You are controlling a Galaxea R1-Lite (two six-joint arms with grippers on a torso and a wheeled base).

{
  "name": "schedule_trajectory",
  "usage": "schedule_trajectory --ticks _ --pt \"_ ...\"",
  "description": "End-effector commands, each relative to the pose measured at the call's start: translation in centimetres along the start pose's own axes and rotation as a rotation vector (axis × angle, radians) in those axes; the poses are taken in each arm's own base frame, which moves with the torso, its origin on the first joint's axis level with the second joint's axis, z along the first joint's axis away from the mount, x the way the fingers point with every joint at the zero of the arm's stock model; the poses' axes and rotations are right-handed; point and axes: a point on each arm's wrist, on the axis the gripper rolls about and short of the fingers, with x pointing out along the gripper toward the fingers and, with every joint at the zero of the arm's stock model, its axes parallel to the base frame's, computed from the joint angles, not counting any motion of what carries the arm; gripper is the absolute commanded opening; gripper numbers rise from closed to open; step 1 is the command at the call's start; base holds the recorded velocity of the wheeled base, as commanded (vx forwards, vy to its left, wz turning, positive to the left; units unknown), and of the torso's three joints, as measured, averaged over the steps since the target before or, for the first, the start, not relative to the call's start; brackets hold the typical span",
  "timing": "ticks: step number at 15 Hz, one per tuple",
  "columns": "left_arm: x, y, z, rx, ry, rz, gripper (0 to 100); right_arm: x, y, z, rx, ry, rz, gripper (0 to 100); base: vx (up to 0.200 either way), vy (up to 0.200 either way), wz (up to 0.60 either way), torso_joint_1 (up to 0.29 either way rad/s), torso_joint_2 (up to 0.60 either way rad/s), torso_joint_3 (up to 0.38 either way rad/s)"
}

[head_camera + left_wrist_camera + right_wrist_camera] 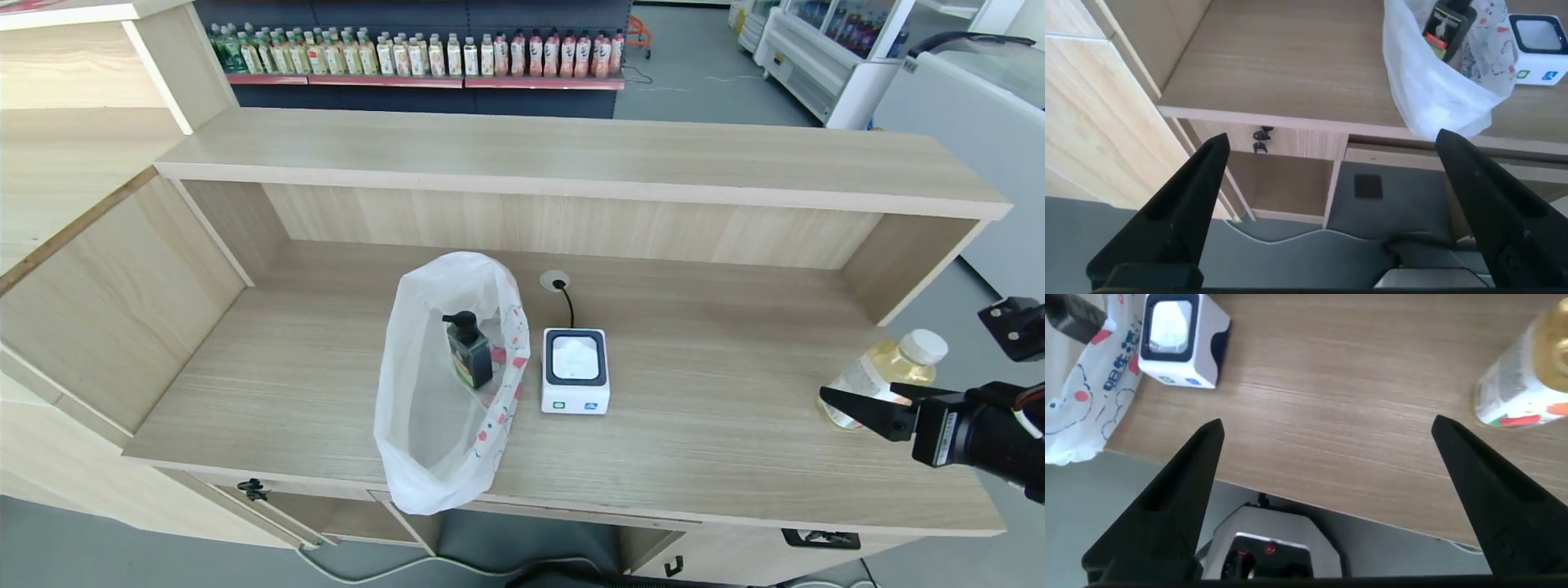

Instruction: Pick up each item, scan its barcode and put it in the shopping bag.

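Note:
A white plastic shopping bag (445,392) stands open on the wooden counter (702,433), with a dark pump bottle (468,349) upright inside it. Just right of the bag sits the white barcode scanner (575,371). A clear bottle of yellow liquid with a white cap (886,376) stands near the counter's right end. My right gripper (857,400) is open at the counter's front right, close beside that bottle (1527,376), holding nothing. My left gripper (1331,163) is open and empty, raised in front of the counter's left front edge, with the bag (1445,90) farther off.
The scanner's black cable runs to a grommet (556,282) behind it. A raised ledge (571,155) and side walls box in the counter at the back and both ends. A key hangs in the drawer front (1261,139). Drink shelves (416,53) and freezers (841,49) stand beyond.

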Motion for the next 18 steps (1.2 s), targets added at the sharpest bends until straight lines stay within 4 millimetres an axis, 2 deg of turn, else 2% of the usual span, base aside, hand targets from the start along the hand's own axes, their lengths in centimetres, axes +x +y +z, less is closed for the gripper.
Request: schedule_trajectory --ticks 1,2,10,17,18 --pt "0.0 0.0 0.0 0.000 0.001 0.001 100 0.7 -0.7 -0.3 -0.022 0.029 -0.044 100 -0.200 -0.200 0.00 -0.002 0.00 -0.007" --pt "0.0 0.0 0.0 -0.003 0.001 -0.001 100 0.7 -0.7 -0.1 -0.024 0.024 -0.047 100 -0.200 -0.200 0.00 -0.002 0.01 0.007" --pt "0.0 0.0 0.0 0.003 0.003 -0.003 100 0.5 -0.7 0.0 -0.024 0.018 -0.047 100 0.000 0.000 0.00 0.000 0.00 0.000" --pt "0.0 0.0 0.0 0.001 0.001 -0.001 100 0.0 -2.8 -1.1 -0.056 0.087 -0.156 100 0.200 -0.200 0.00 0.000 0.00 0.003" --pt "0.0 0.0 0.0 0.001 0.001 -0.001 100 0.0 -2.8 -1.2 -0.057 0.088 -0.157 100 0.000 0.000 0.00 0.000 0.00 0.000"
